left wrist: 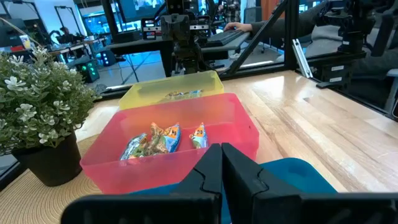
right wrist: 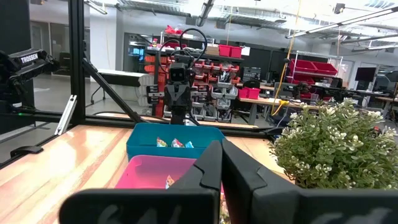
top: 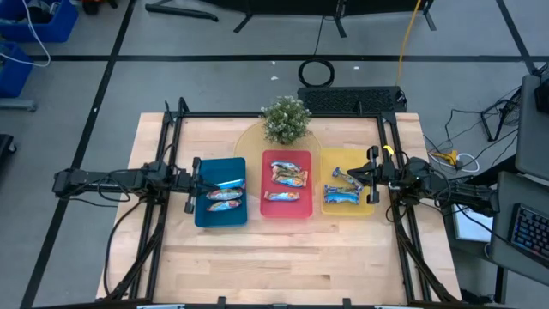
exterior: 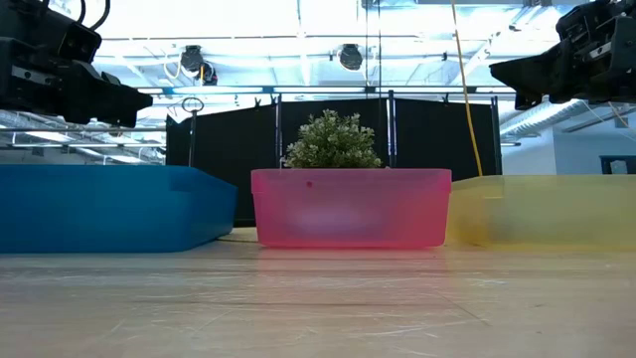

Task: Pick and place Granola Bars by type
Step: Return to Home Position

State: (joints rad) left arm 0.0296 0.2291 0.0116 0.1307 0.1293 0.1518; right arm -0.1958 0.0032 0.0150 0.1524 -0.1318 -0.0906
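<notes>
Seen from above, the left gripper (left wrist: 221,149), fingers pressed together, hangs at the outer edge of the blue tray (top: 210,216), just beside the granola bars (top: 225,196) inside. More bars lie in the red tray (top: 296,209) and the yellow tray (top: 330,156), where the right gripper (right wrist: 221,144) hangs, fingers likewise together. The counter-level view shows only tray walls, which hide every bar.

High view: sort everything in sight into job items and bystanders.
Job:
- granola bars, lying in all three trays
- blue tray, red tray, yellow tray
- left claw and right claw, both shut, at the outer trays' edges

Bystanders:
- potted plant
- woven mat under it
- keyboard to the right of the table
</notes>
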